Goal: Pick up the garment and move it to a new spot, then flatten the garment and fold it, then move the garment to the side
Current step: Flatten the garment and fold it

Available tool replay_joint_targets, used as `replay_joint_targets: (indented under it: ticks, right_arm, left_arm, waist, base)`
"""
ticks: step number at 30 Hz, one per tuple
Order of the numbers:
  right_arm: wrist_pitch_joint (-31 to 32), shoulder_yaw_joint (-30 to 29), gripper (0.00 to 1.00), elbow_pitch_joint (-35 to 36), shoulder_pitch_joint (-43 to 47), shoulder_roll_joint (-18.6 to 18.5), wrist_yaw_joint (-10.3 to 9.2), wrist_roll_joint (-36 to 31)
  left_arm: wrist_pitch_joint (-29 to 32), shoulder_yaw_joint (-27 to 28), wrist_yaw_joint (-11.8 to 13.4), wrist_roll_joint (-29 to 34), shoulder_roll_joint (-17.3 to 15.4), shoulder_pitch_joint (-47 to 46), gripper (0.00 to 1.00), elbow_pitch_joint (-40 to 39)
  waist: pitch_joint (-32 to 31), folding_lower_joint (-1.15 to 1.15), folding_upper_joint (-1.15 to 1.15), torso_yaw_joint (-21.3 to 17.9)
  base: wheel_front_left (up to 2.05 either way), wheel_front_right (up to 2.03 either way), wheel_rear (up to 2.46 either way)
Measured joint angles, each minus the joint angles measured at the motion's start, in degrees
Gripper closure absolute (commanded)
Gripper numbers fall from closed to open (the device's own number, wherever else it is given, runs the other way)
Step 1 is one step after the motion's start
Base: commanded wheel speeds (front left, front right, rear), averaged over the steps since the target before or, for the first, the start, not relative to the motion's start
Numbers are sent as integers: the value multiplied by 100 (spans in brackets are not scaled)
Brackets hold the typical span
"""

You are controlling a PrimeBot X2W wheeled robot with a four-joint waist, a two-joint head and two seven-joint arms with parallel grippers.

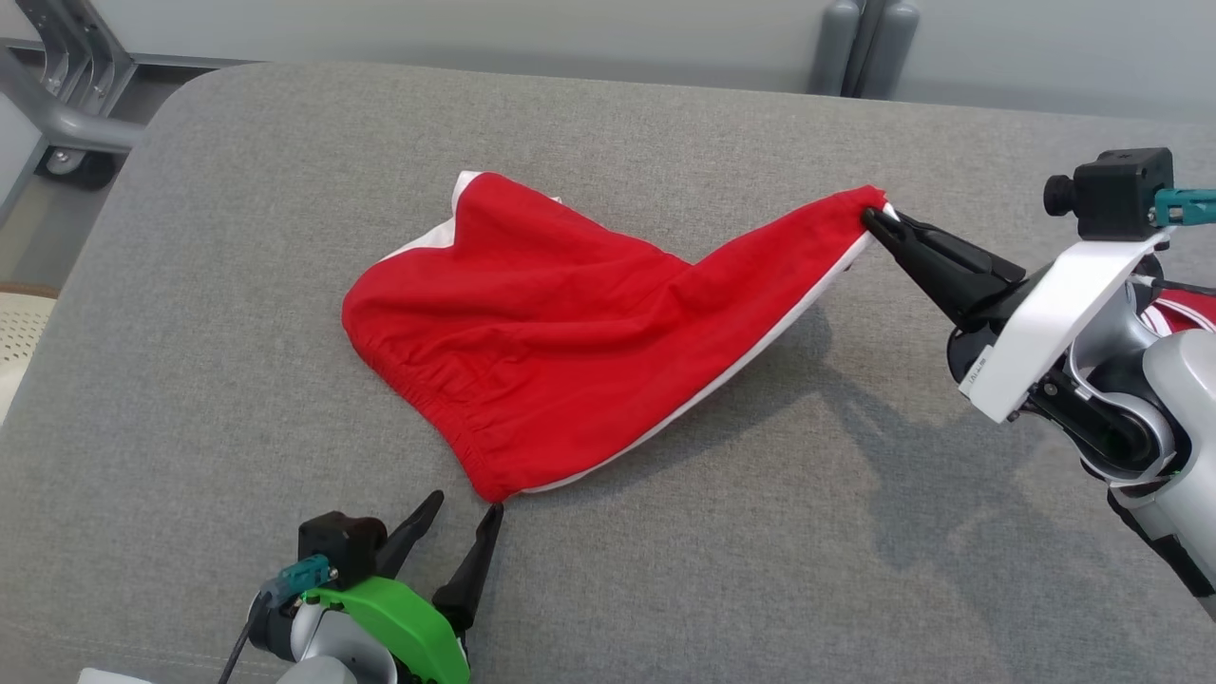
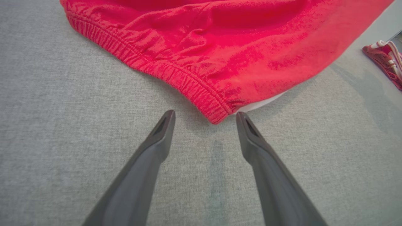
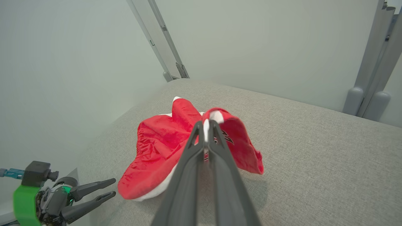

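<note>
The garment (image 1: 570, 332) is a pair of red shorts with white trim, lying on the grey padded table (image 1: 237, 237). My right gripper (image 1: 872, 218) is shut on one leg hem and holds that corner lifted off the surface at the right. In the right wrist view the pinched hem (image 3: 213, 116) sits between the tips of my right gripper (image 3: 205, 125). My left gripper (image 1: 465, 508) stands open just in front of the elastic waistband corner, nothing between its fingers. In the left wrist view the left gripper (image 2: 205, 114) frames the waistband corner (image 2: 216, 114) of the garment without touching it.
A second red and white cloth (image 2: 384, 59) lies at the table's right, also seen behind my right arm (image 1: 1183, 309). Grey metal posts (image 1: 864, 43) stand behind the far edge, and a frame with a caster (image 1: 71, 157) stands off the far left corner.
</note>
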State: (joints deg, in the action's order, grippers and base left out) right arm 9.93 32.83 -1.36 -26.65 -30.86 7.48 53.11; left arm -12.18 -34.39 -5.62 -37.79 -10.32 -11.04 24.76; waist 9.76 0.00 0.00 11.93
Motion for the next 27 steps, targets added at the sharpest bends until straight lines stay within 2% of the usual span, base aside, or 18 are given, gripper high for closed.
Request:
replay_joint_targets:
  ticks: [6, 17, 27]
  right_arm:
    - [188, -91, 100, 158, -74, -136, -20, 42]
    - [383, -182, 100, 407, -142, -244, -103, 101]
    - [477, -224, 100, 548, -143, -269, -207, 194]
  left_arm:
    - [-36, 25, -24, -42, 88, -16, 0, 323]
    - [-105, -181, -126, -94, 533, -460, 0, 620]
    - [-157, -301, -146, -93, 546, -593, 1, 968]
  waist:
    - [66, 0, 0, -72]
    - [237, 0, 0, -91]
    - [292, 0, 0, -120]
  base:
    - [0, 0, 0]
    - [0, 0, 0]
    - [0, 0, 0]
